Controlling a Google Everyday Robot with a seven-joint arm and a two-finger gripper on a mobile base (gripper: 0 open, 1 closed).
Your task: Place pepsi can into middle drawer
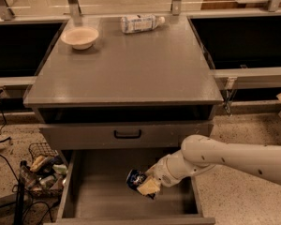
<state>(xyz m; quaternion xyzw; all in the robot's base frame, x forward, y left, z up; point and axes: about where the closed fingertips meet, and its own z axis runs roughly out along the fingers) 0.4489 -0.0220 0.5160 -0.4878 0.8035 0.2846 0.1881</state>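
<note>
The pepsi can (134,177), dark blue with a silvery end, is tilted inside the open middle drawer (96,193), right of the drawer's centre. My gripper (146,185) reaches in from the right on a white arm and is shut on the can, its pale fingers (149,187) against the can's right side. I cannot tell whether the can touches the drawer's grey floor. The drawer is pulled out below the closed drawer front with the black handle (127,134).
On the cabinet top (131,69) stand a pale bowl (80,37) at the back left and a clear white-labelled bottle (141,23) lying at the back. A wire basket of items (42,168) sits on the floor left of the drawer.
</note>
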